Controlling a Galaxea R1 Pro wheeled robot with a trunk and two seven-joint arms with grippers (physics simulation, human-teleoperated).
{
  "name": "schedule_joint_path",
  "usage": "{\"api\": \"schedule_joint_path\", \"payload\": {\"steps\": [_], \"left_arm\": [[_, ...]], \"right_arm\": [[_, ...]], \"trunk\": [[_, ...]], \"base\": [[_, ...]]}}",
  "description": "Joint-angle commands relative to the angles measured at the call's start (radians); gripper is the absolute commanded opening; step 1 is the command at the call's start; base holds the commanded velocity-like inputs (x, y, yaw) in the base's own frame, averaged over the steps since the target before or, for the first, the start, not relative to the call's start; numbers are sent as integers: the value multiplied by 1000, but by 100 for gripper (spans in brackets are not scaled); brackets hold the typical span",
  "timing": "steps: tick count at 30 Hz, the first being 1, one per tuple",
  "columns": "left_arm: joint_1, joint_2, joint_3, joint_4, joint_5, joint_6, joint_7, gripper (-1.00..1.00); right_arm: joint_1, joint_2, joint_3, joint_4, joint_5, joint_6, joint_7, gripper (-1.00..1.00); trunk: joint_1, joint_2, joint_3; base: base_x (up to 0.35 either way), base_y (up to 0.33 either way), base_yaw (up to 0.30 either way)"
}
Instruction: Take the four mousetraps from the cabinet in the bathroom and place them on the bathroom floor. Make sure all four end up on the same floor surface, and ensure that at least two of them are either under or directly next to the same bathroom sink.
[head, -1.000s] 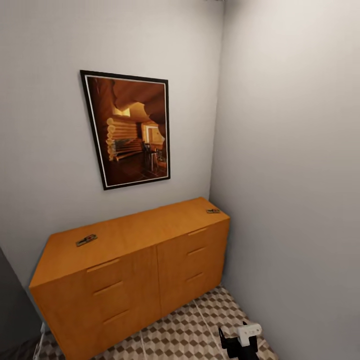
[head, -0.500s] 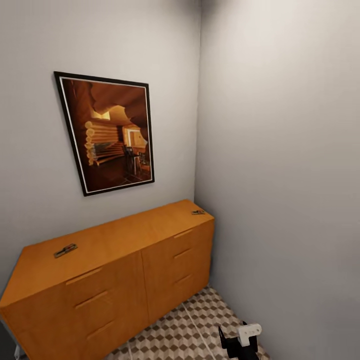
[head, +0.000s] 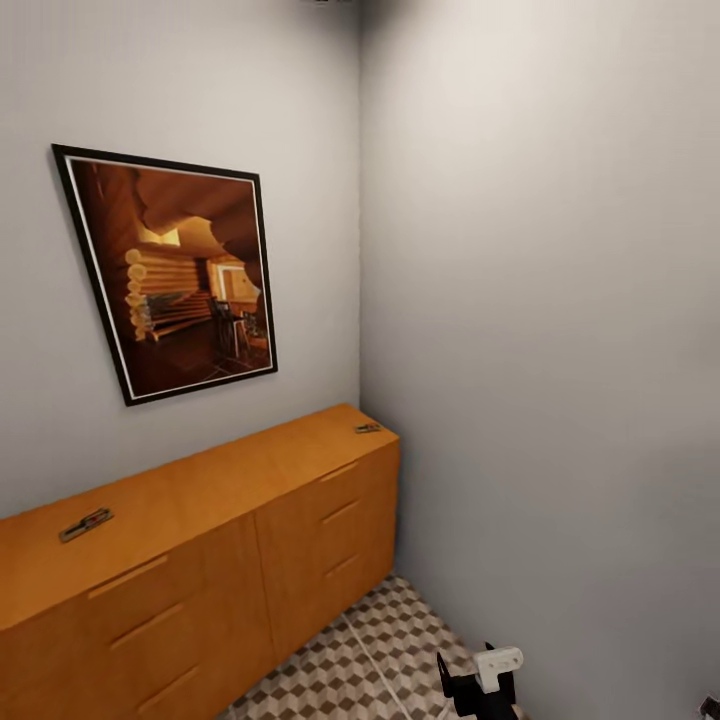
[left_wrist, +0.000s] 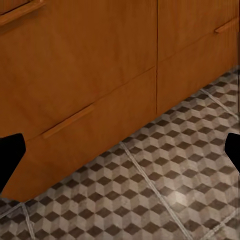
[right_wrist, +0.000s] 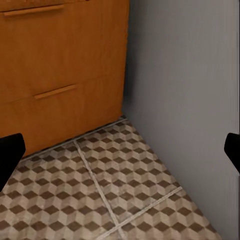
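The orange-brown cabinet (head: 200, 560) runs along the left wall into the corner. Two mousetraps lie on its top: one mousetrap (head: 84, 524) towards the left, another mousetrap (head: 368, 428) at the far right end by the corner. The cube-patterned bathroom floor (head: 370, 660) spreads in front of it. In the left wrist view my left gripper (left_wrist: 120, 155) is open, low over the tiles, facing the cabinet's drawer fronts (left_wrist: 90, 75). My right gripper (right_wrist: 120, 155) is open too, facing the cabinet's end (right_wrist: 65, 75) and the grey wall. Nothing sits between either pair of fingers.
A framed picture (head: 170, 270) of a log interior hangs above the cabinet. A plain grey wall (head: 550, 350) closes the right side, meeting the cabinet's end at the corner. Part of my right arm (head: 482, 680) shows at the bottom of the head view.
The head camera has swung right, so cabinet, picture and corner sit further left in the picture. Both mousetraps rest on the cabinet top as before.
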Motion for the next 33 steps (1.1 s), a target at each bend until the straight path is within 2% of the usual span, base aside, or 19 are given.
{"api": "schedule_joint_path", "payload": {"steps": [1,21,33], "left_arm": [[-1,0,-9,3,9,-6,0,100],[-1,0,-9,3,9,-6,-2,100],[-1,0,-9,3,9,-6,-3,100]], "right_arm": [[-1,0,6,1,-2,-3,-1,100],[-1,0,5,1,-2,-3,-2,100],[-1,0,5,1,-2,-3,-2,100]], "trunk": [[0,-1,1],[0,-1,24],[0,-1,25]], "base": [[0,86,-218],[25,131,-216],[158,141,-65]]}}
